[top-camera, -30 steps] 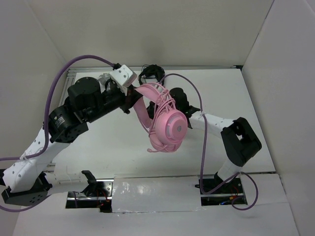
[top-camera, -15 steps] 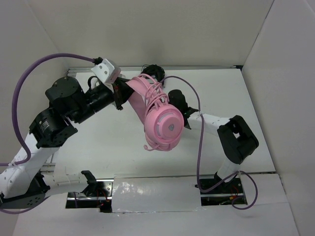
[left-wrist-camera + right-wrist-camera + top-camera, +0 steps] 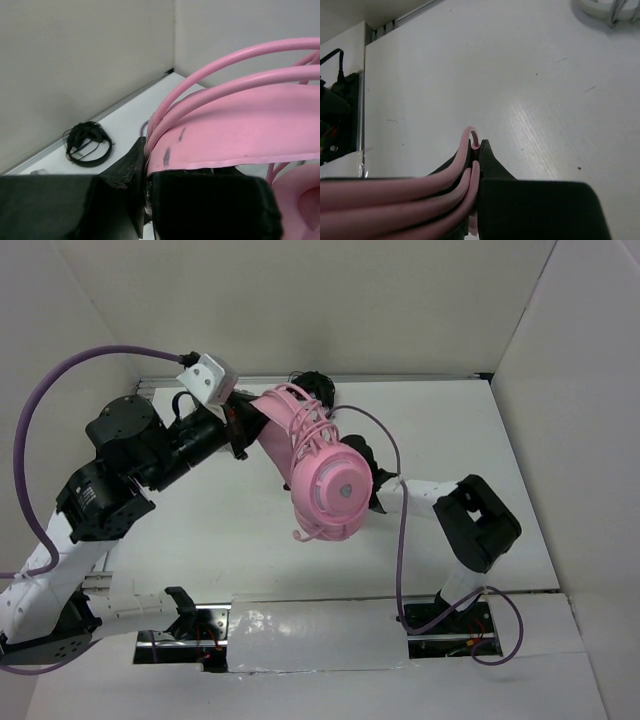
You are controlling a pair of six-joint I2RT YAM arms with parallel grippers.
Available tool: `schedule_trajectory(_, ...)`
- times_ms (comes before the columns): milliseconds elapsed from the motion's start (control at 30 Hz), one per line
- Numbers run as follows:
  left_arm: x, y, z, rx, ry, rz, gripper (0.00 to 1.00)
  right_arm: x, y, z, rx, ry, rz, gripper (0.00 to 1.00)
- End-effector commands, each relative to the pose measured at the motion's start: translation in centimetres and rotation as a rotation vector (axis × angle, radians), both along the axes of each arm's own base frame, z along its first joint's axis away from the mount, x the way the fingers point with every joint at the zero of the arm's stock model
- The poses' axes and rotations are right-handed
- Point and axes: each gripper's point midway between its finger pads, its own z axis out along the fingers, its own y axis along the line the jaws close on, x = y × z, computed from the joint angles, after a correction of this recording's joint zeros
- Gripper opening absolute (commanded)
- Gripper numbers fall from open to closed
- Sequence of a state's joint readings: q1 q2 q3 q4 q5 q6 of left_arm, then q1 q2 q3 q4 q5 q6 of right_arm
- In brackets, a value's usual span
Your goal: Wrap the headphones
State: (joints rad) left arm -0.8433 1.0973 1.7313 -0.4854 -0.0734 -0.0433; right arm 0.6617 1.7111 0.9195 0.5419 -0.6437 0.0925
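The pink headphones hang in the air over the middle of the table, one round earcup [image 3: 335,490] facing up. My left gripper [image 3: 243,422] is shut on the pink headband [image 3: 250,125], its jaws [image 3: 145,170] pinching the band's edge. Several turns of the thin pink cable [image 3: 312,430] loop over the band, and they also show in the left wrist view [image 3: 225,62]. My right gripper [image 3: 373,490] sits mostly hidden under the earcup. In the right wrist view it [image 3: 476,150] is shut on several strands of the pink cable [image 3: 395,200] just above the table.
A black coiled headset [image 3: 310,385] lies at the table's back edge and also shows in the left wrist view [image 3: 87,145]. A grey-white object [image 3: 607,10] lies at the top right of the right wrist view. White walls enclose the table [image 3: 520,490] on three sides.
My left arm has risen, lifting the headphones and turning the earcup. My right gripper has just closed on the cable under the earcup.
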Motion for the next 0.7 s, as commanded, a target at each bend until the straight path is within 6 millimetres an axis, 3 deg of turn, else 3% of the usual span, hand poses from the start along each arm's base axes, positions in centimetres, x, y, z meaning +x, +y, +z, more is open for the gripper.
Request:
schedule_trajectory(0, 1.1, 3.2, 7.1, -0.286, -0.089, 0.17, 0.0, -1.8, 0.6, 0.1, 0.041, 0.012, 0.01, 0.0)
schedule_trajectory(33, 2.0, 3.2, 7.2, -0.301, -0.094, 0.215, 0.0, -2.5, 0.2, -1.3, 0.012, 0.04, 0.003, 0.0)
schedule_trajectory(67, 2.9, 3.6, 7.2, -0.307, -0.098, 0.265, 0.0, -3.3, 0.2, -1.4, 0.004, 0.047, 0.001, 0.0)
schedule_trajectory(100, 4.1, 4.8, 7.0, -0.308, -0.101, 0.369, 0.0, -4.7, 0.5, -2.1, -0.018, 0.069, 0.015, 0.0)
schedule_trajectory(167, 6.0, 4.2, 6.6, -0.296, -0.104, 0.419, 0.0, -6.6, 0.2, -3.2, -0.04, 0.104, 0.013, 0.0)
schedule_trajectory(200, 7.2, 3.4, 5.8, -0.266, -0.081, 0.425, 0.0, -8.7, 0.2, -4.5, -0.06, 0.135, 0.031, 0.0)
schedule_trajectory(267, 8.2, 3.6, 5.9, -0.267, -0.063, 0.438, 0.0, -9.6, -0.2, -4.6, -0.071, 0.148, -0.023, 0.0)
schedule_trajectory(300, 9.5, 3.1, 5.2, -0.263, -0.036, 0.446, 0.0, -11.3, -0.6, -6.0, -0.111, 0.176, -0.017, 0.0)
schedule_trajectory(367, 11.5, 4.7, 4.7, -0.254, -0.011, 0.508, 0.0, -12.2, -1.1, -5.8, -0.106, 0.192, -0.061, 0.0)
schedule_trajectory(400, 13.7, 5.4, 3.5, -0.259, 0.034, 0.547, 0.0, -12.9, -1.6, -6.4, -0.119, 0.203, -0.068, 0.0)
schedule_trajectory(433, 14.3, 5.5, 2.9, -0.237, 0.068, 0.535, 0.0, -14.0, -1.3, -6.0, -0.107, 0.21, -0.064, 0.0)
schedule_trajectory(467, 15.2, 5.6, 2.1, -0.256, 0.113, 0.54, 0.0, -14.2, -1.8, -6.8, -0.132, 0.215, -0.103, 0.0)
schedule_trajectory(500, 17.5, 6.6, 0.3, -0.237, 0.16, 0.582, 0.0, -14.5, -1.9, -7.0, -0.145, 0.222, -0.118, 0.0)
schedule_trajectory(567, 19.0, 6.9, -1.5, -0.239, 0.239, 0.581, 0.0, -16.1, -2.2, -8.1, -0.199, 0.248, -0.133, 0.0)
schedule_trajectory(600, 20.9, 8.1, -3.2, -0.237, 0.28, 0.618, 0.0, -16.6, -2.1, -8.5, -0.221, 0.24, -0.151, 0.0)
schedule_trajectory(667, 23.0, 9.2, -6.3, -0.244, 0.393, 0.684, 0.0, -17.2, -2.4, -9.3, -0.273, 0.262, -0.178, 0.0)
